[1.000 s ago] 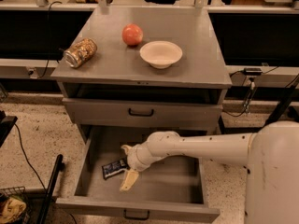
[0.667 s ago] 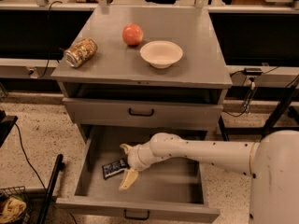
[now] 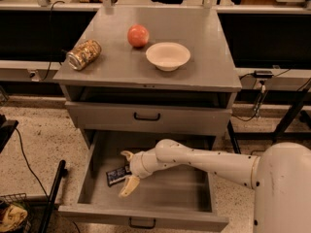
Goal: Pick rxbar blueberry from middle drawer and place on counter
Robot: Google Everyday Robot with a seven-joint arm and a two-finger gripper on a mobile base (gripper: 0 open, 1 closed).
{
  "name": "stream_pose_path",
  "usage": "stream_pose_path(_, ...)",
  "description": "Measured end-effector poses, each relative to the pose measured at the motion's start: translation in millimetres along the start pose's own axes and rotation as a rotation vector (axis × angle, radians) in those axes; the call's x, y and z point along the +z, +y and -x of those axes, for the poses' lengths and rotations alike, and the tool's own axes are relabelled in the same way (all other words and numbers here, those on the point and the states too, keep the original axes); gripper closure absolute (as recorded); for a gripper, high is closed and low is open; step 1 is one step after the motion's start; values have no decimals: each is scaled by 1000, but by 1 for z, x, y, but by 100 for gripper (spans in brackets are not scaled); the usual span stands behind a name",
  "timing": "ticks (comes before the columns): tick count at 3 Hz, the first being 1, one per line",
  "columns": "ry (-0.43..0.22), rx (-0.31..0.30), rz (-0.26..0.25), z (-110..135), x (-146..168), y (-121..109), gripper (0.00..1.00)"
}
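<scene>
Reaching into the open grey metal middle drawer (image 3: 170, 194), I see the pale two-finger gripper (image 3: 128, 171) spread wide, empty, just beside the dark navy rxbar blueberry (image 3: 115, 176) on its floor; I'd centre the bar between the fingers before closing, then lift to the flat grey counter (image 3: 199, 38).

A: How many things are on the counter (image 3: 206, 67)?
B: Three: one tin can (image 3: 83, 54) at nine o'clock, one red round fruit (image 3: 138, 35) at twelve, one pale bowl (image 3: 167, 56) near centre.
A: And drawers?
B: Two: one shut drawer front (image 3: 148, 116), and one open middle drawer (image 3: 146, 216) at six o'clock. It holds one rxbar blueberry (image 3: 115, 176) and one gripper (image 3: 126, 171), fingers spread.
</scene>
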State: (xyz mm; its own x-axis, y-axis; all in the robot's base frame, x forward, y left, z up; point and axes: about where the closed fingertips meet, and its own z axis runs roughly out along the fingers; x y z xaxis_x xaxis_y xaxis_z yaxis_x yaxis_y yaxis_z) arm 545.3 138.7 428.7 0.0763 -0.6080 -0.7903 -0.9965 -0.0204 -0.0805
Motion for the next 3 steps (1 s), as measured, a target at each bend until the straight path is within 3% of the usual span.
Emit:
stream_pose_path(1,-16,45,7,-8,13,-7,0)
stream_pose_path(3,-13,182,-11,-55,34,-15,0)
